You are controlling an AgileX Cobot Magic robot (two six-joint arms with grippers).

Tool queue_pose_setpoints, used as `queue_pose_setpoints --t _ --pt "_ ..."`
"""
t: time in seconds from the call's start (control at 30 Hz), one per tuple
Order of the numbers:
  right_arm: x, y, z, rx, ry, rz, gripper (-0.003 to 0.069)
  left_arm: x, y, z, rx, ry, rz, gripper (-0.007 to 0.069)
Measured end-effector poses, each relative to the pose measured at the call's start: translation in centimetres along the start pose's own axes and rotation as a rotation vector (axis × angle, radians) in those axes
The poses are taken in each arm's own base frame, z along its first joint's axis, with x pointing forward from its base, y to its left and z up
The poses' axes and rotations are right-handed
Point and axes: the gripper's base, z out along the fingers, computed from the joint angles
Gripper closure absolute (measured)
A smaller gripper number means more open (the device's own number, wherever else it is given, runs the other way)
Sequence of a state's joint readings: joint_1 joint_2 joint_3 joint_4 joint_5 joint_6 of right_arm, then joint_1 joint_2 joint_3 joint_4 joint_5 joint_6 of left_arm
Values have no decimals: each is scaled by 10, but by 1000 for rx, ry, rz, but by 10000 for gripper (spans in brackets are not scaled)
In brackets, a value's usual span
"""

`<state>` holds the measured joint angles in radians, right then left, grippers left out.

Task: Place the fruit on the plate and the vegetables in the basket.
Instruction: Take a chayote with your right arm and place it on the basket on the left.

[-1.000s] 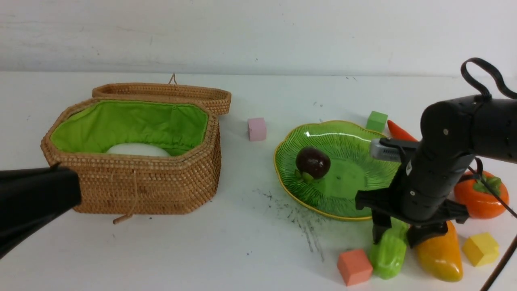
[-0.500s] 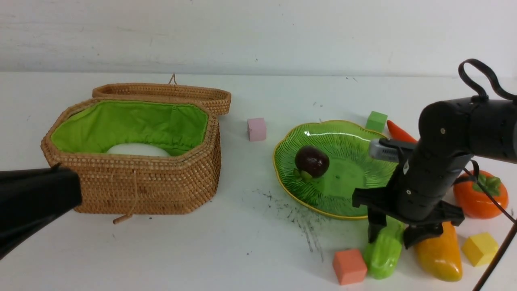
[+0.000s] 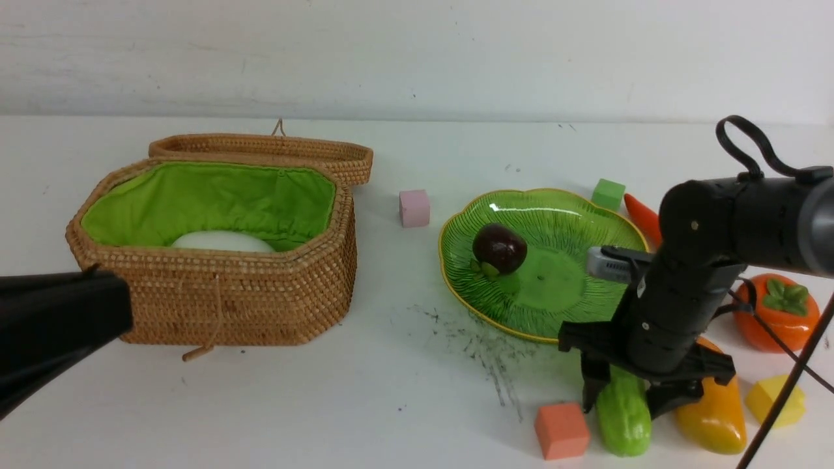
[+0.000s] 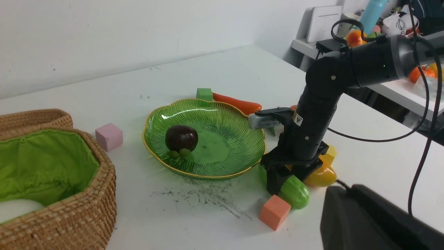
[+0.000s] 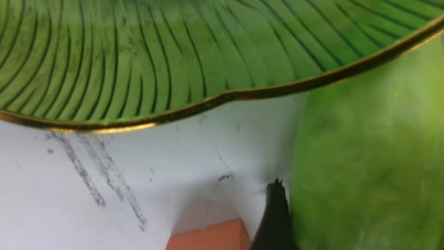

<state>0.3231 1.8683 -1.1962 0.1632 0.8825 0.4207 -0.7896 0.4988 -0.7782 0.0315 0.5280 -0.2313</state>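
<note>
Cucumber (image 3: 624,422), straddled by spread right hand (image 3: 623,400), perhaps touching

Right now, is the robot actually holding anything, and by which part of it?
Nothing seems gripped yet. The right gripper stands open astride the light green ridged toy cucumber, at its end nearest the green ribbed glass plate.

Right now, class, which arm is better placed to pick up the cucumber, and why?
Right. Its gripper is low over the cucumber beside the plate, jaws open on either side. The left arm sits far off, near the basket.
</note>
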Motion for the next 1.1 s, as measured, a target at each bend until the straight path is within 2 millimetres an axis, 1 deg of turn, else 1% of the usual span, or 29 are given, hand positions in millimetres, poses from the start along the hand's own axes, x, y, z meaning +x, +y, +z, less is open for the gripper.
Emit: queue_pose_setpoints --t 0.13,0.37,0.47,0.57,0.6,0.63,0.67,0.73,0.77,0.83,0.87,0.9,0.93,0.97,1.0,1.1 --pt "0 -1 0 7 -5 -7 209 0 0 0 0 0 17 638" --pt "3 -5 -2 49 27 -41 209 0 0 0 1 0 22 638" --pt "6 -5 -9 55 34 -57 209 0 0 0 1 -1 24 638" --pt "12 -5 -32 36 4 -68 209 0 0 0 1 -1 25 638" --pt "12 -5 -34 33 1 -67 209 0 0 0 1 -1 25 638" --pt "18 -5 -54 12 -30 -72 209 0 0 0 1 -1 25 638" --pt "20 -5 -61 2 -44 -74 209 0 0 0 1 -1 25 638" --pt "27 -5 -82 -30 -97 -83 209 0 0 0 -2 -1 30 638" --pt "31 -5 -97 -62 -136 -95 209 0 1 0 -7 -2 39 638" --pt "36 -1 -117 -120 -201 -145 209 -1 2 0 -20 -5 61 638" --pt "37 1 -121 -141 -213 -158 209 -1 2 0 -24 -6 68 638" --pt "40 9 -136 -202 -267 -229 209 -1 4 0 -47 -11 100 638" --pt "41 14 -141 -230 -285 -252 209 -1 5 0 -54 -12 104 638" --pt "43 28 -155 -296 -341 -355 209 -1 8 0 -86 -8 117 638" --pt "44 38 -162 -335 -375 -410 209 -1 10 -1 -107 0 119 638" --pt "47 79 -186 -471 -488 -617 209 2 19 -2 -214 35 102 638"
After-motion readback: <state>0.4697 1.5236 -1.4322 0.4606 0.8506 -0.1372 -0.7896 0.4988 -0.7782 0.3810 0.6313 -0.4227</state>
